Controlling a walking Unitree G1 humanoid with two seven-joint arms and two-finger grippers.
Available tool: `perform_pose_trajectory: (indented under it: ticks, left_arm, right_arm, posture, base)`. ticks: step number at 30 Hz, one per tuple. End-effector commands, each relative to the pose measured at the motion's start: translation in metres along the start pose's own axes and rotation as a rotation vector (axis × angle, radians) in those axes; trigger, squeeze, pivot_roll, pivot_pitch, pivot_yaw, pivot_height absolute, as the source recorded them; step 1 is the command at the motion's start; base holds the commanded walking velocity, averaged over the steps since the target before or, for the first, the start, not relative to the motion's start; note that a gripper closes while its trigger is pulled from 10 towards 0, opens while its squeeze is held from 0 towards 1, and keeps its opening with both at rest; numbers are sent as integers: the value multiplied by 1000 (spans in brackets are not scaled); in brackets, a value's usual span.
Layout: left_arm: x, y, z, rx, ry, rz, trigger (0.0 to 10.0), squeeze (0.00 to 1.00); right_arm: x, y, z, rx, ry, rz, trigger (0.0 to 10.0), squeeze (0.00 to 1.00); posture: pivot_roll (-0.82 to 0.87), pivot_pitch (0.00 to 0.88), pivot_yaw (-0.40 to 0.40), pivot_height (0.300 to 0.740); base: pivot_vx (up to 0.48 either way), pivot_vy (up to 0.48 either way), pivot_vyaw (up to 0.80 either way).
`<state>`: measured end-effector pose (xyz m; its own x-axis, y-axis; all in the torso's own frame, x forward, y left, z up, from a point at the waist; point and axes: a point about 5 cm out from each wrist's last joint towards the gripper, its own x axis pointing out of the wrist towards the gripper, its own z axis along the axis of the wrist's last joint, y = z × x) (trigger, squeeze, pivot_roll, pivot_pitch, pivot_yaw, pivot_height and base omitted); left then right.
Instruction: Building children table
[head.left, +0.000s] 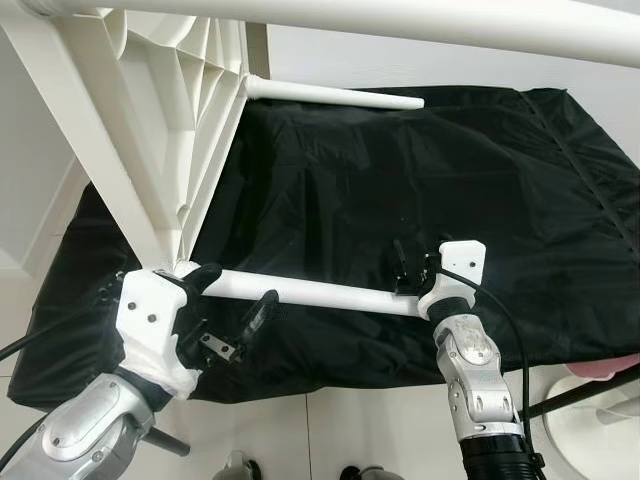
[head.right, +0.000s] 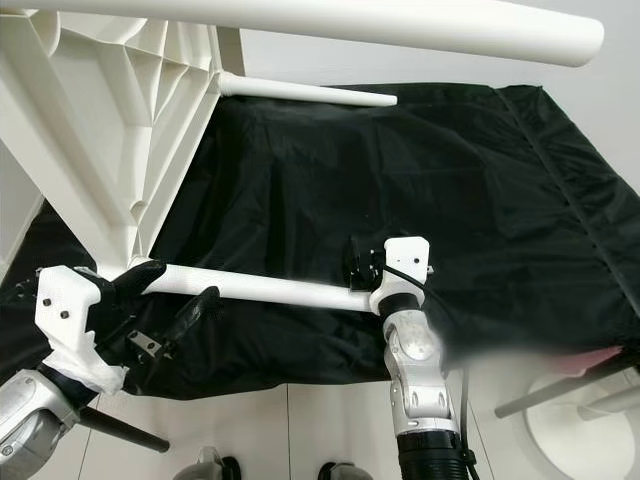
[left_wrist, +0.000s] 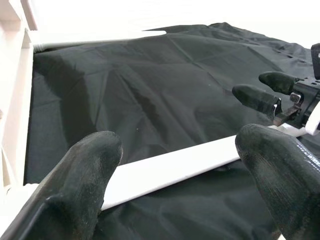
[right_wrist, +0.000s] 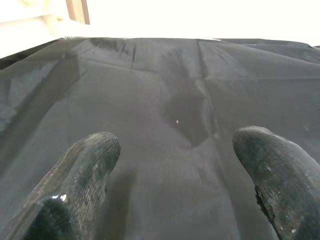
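White leg (head.left: 320, 294) spans both open tools (head.left: 235, 310).

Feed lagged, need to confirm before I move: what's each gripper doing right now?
Left gripper: open, white leg crosswise in front of the fingertips, not clamped.
Right gripper: open, at the leg's far end, holding nothing.
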<state>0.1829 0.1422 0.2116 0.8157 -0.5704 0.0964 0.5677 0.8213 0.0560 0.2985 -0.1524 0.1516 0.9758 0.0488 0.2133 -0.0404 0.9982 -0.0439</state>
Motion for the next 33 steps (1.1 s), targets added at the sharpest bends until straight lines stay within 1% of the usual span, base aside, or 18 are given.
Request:
perform_pose_trajectory:
  ticks: [1, 12, 20, 23, 25, 26, 29, 30, 32, 33]
  left_arm:
    - [-2, -11, 1, 13, -2, -189, 10000, 0]
    - [-2, -11, 2, 30, -4, -187, 10000, 0]
    - [0, -10, 1, 53, -6, -182, 10000, 0]
    - [0, -9, -1, 66, -2, -175, 10000, 0]
    - [0, -9, -5, 79, 6, -169, 10000, 0]
    - [0, -7, -10, 102, 22, -157, 10000, 0]
    - [0, -6, -13, 119, 32, -152, 10000, 0]
    - [-1, -5, -21, 153, 61, -149, 10000, 0]
    - [-2, -2, -36, 166, 97, -149, 10000, 0]
    - [-2, -2, -36, 166, 97, -149, 10000, 0]
  right_arm:
    - [-2, -1, -4, 10, 7, -10, 10000, 0]
    - [-3, -1, -5, 8, 7, -13, 10000, 0]
    - [-3, -1, -5, 0, 0, -13, 10000, 0]
    - [-5, -1, -3, -2, -21, -2, 10000, 0]
    - [-10, -2, -2, -2, -45, 16, 10000, 0]
    - [-15, -1, -4, -4, -45, 46, 10000, 0]
    - [-19, 0, -6, -5, -42, 67, 10000, 0]
    - [-28, 7, -10, -23, -34, 155, 10000, 0]
    - [-45, 12, -21, -22, 11, 286, 10000, 0]
    - [-45, 12, -21, -22, 11, 286, 10000, 0]
  posture:
    - [104, 125, 10, 740]
    - [105, 125, 13, 740]
    - [104, 124, 13, 740]
    - [103, 124, 14, 740]
    - [101, 126, 16, 740]
    - [98, 125, 22, 740]
    - [98, 125, 22, 740]
    - [98, 127, 25, 740]
    - [91, 128, 35, 740]
    - [91, 128, 35, 740]
  base:
    - [-285, 0, 0]
    - [-296, 0, 0]
    - [0, 0, 0]
    - [0, 0, 0]
    - [0, 0, 0]
    - [0, 0, 0]
    - [0, 0, 0]
    - [0, 0, 0]
    - [0, 0, 0]
    - [0, 0, 0]
